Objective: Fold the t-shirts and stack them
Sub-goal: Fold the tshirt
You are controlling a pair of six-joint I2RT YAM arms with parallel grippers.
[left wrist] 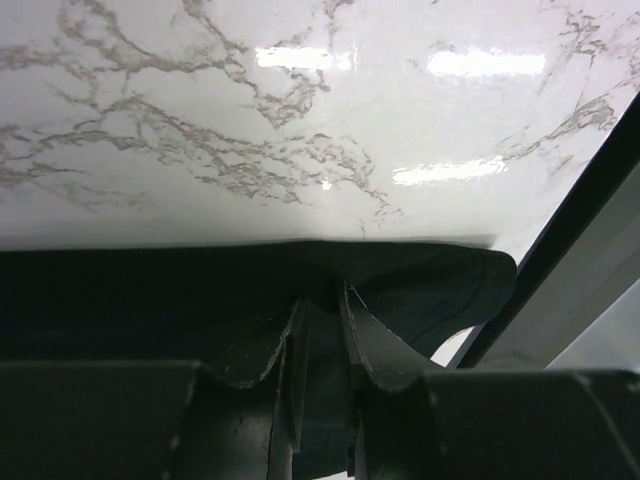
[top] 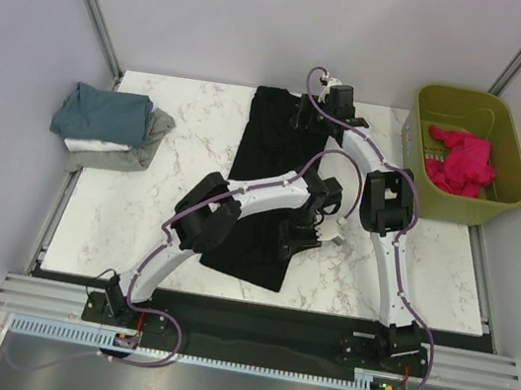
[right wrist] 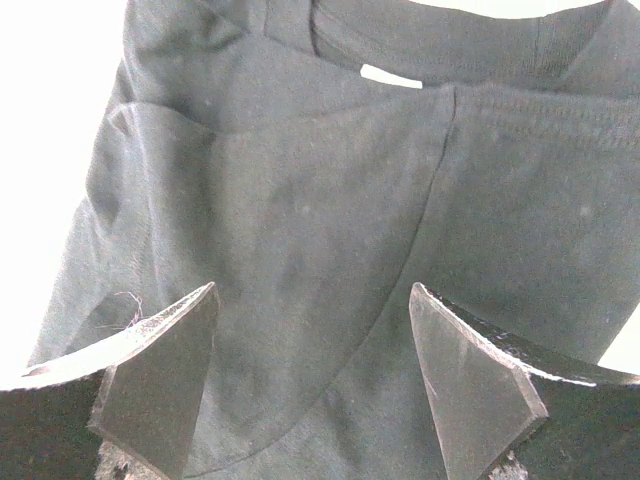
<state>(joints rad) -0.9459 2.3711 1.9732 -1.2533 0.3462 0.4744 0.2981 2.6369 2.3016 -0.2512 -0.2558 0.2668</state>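
A large black t-shirt lies lengthwise on the marble table, collar at the far end. My left gripper is shut on the shirt's right edge near the hem, pinching a fold of black cloth. My right gripper hovers over the collar end, open and empty; its wrist view shows the black shirt with the small white label between the wide-apart fingertips. A folded stack of teal-blue, white and grey shirts sits at the table's left edge.
An olive-green plastic basket holding a pink-red cloth stands off the table's right rear corner. The table's front edge and a dark frame rail lie close to my left gripper. Grey walls enclose the back and sides.
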